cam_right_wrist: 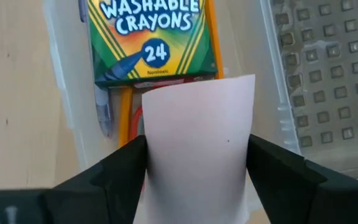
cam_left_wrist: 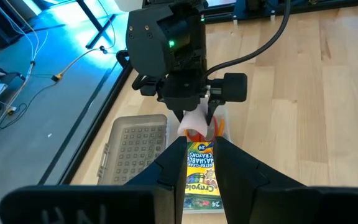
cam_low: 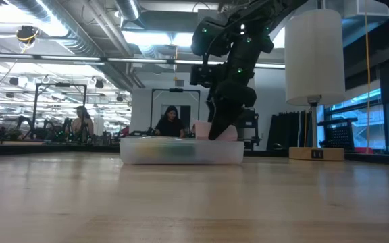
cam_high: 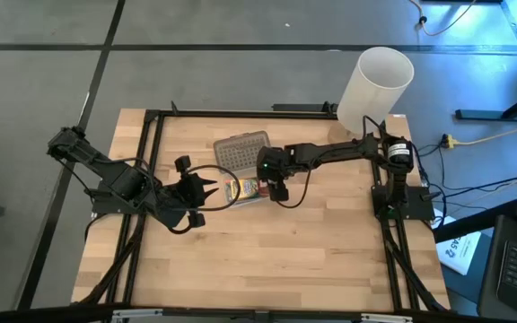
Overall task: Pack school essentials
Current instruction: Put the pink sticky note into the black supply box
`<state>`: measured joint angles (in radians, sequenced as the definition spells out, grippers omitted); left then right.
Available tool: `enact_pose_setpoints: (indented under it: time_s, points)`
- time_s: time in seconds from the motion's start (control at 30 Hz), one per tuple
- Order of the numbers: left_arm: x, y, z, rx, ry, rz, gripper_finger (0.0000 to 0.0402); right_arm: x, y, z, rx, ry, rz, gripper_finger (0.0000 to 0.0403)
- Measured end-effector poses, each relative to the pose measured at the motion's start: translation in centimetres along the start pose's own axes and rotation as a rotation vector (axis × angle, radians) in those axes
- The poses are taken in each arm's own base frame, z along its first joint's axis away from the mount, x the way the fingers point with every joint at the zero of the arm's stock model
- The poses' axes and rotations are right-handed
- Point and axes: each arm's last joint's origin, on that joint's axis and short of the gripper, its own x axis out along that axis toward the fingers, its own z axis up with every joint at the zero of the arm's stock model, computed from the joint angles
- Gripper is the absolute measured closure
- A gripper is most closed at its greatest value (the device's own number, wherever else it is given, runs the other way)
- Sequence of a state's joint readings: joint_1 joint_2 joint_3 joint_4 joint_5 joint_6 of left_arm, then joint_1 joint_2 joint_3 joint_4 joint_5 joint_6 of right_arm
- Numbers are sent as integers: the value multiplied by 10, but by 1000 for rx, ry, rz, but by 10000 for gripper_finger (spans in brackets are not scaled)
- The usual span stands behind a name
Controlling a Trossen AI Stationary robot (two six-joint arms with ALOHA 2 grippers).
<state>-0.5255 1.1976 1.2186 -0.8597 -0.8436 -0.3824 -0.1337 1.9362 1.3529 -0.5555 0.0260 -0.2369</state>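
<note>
Pink and square, the pad (cam_right_wrist: 197, 146) sits pinched edge to edge in the right claw (cam_right_wrist: 197, 171) above the clear plastic case (cam_high: 240, 189) on the pale wood worktop (cam_high: 285, 251). Inside lie the glossy cardboard crayon box (cam_right_wrist: 152, 38), orange pencils (cam_right_wrist: 125, 112) and a pen (cam_right_wrist: 102, 107). Beside it rests the dotted lid (cam_high: 241, 150). Facing the case, the left claw (cam_high: 208, 192) is nearly pressed together, empty.

The crayon box (cam_right_wrist: 155, 38) lies in the case (cam_right_wrist: 64, 81), its lid (cam_right_wrist: 328, 81) just beside. Over the case's end, the right claw (cam_right_wrist: 197, 168) holds the pad (cam_right_wrist: 197, 137) above pencils (cam_right_wrist: 124, 115).
</note>
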Motion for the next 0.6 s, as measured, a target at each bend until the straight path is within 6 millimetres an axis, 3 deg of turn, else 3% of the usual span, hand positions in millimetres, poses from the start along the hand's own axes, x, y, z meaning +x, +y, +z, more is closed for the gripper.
enact_pose_setpoints:
  time_s: [0.37,0.6]
  points:
    - [0,0,0,0,0,0,331,0,0,0,-31,2,2,43]
    - [0,0,0,0,0,0,331,0,1,0,-34,-7,46,19]
